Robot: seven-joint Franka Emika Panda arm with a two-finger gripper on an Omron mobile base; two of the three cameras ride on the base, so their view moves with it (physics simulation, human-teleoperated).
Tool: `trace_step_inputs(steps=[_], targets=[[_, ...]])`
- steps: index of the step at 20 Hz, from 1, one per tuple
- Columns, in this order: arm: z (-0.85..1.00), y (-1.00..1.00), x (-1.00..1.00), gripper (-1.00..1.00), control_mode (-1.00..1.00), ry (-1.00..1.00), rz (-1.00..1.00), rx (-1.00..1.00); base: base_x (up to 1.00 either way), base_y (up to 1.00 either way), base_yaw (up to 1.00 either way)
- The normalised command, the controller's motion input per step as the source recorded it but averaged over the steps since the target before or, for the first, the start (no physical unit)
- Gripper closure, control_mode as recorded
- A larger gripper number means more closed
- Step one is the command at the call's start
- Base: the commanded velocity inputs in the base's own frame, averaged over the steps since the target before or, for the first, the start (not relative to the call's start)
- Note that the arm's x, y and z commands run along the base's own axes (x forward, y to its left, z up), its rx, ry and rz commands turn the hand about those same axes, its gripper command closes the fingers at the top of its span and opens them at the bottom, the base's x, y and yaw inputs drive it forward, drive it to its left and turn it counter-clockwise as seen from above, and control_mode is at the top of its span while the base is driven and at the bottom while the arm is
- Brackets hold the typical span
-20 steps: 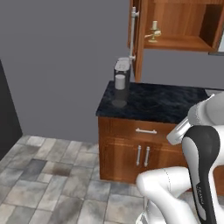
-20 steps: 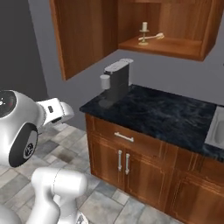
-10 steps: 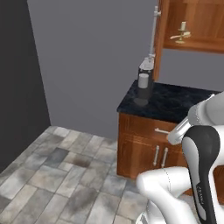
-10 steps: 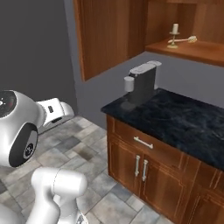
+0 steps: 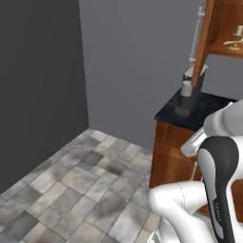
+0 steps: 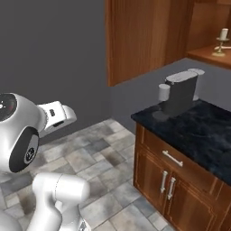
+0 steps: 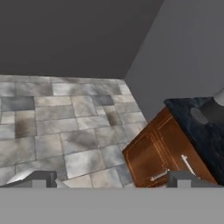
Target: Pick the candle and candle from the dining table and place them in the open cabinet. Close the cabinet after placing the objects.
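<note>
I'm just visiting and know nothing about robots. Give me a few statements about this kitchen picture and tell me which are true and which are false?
1. The cabinet door stands open. True.
2. A candle stands on the cabinet's shelf. True.
3. The gripper is clamped on a candle. False: its jaws are open, with floor tiles between them.
4. The coffee machine sits on the floor. False: it sits on the dark counter.
5. The base drawer has a silver handle. True.
</note>
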Motion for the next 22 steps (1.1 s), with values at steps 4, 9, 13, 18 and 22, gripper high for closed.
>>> trace_step_inputs(steps=[4,9,13,18,22], targets=[[0.00,0.00,0.00,-1.00,1.00,0.00,0.00,0.00,-0.15,0.04,0.42],[0.00,0.00,0.00,-1.00,1.00,0.00,0.00,0.00,-0.09,0.06,0.44],[0.00,0.00,0.00,-1.00,1.00,0.00,0.00,0.00,-0.10,0.03,0.45],[0.00,0.00,0.00,-1.00,1.00,0.00,0.00,0.00,-0.08,0.00,0.45],[0.00,0.00,0.00,-1.00,1.00,0.00,0.00,0.00,-0.04,0.00,0.47]])
